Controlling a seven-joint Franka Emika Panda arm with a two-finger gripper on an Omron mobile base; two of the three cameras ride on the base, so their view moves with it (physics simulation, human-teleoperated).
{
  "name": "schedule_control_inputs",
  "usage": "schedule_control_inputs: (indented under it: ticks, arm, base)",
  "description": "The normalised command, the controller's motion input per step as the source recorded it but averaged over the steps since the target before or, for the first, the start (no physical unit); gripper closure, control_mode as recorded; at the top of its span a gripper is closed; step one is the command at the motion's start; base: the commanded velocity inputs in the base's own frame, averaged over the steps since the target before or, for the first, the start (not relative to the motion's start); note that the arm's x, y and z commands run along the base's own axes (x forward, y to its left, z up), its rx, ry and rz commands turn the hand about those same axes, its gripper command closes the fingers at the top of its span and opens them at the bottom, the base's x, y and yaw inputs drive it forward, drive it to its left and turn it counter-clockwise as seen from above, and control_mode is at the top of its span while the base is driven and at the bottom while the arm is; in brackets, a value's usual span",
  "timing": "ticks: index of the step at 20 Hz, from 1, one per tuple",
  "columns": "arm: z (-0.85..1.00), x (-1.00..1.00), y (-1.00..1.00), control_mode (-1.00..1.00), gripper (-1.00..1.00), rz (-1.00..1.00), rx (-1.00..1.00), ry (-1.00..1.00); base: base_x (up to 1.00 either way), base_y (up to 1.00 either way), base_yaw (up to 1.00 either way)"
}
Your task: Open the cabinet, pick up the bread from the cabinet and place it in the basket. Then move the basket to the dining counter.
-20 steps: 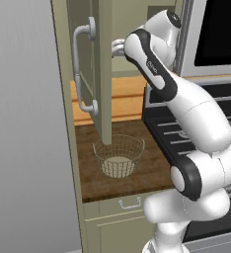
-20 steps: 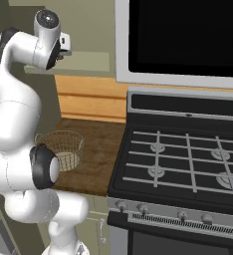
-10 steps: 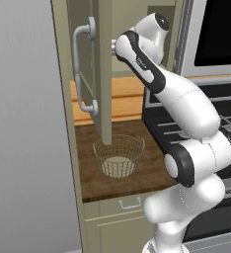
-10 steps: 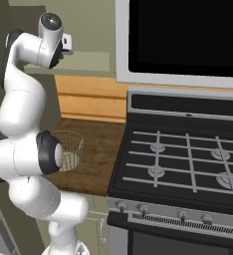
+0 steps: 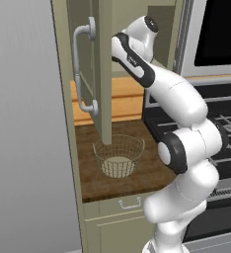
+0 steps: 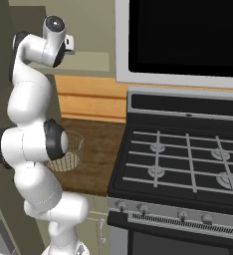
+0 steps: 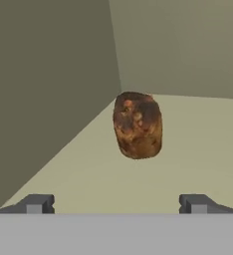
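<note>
The cabinet (image 5: 105,69) stands with its door swung open, the arm reaching up into it, above the dark wood worktop (image 5: 122,170) beside the stove (image 6: 188,164). The basket (image 5: 118,155) sits on that worktop below the door. Inside, the gripper (image 7: 116,203) has its 2 fingertips spread wide with nothing between them, and the bread (image 7: 138,124) lies on the shelf ahead, near the back corner.

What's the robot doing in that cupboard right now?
Gripper open, empty, inside cabinet. Bread ahead on the shelf, untouched. Nothing between them.

Basket (image 6: 68,152) partly behind arm
</note>
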Motion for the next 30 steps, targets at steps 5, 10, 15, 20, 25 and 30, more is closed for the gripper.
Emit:
schedule_control_inputs:
  ticks: [5,10,15,20,25,30]
  arm:
    - [-0.14,0.45,0.14,-1.0,-1.0,0.0,-0.01,0.0]
    - [-0.07,0.45,0.11,-1.0,-1.0,0.0,0.0,0.0]
    - [-0.01,0.44,0.05,-1.0,-1.0,0.0,0.0,0.0]
    - [-0.03,0.27,0.11,-1.0,-1.0,0.0,0.0,0.0]
    - [-0.07,0.05,0.18,-1.0,-1.0,0.0,-0.02,0.0]
    - [-0.26,0.12,0.11,-1.0,1.0,0.0,-0.02,0.0]
  base:
    - [0.0,0.0,0.0]
    - [0.0,0.0,0.0]
    - [0.0,0.0,0.0]
    - [0.0,0.0,0.0]
    - [0.0,0.0,0.0]
    - [0.0,0.0,0.0]
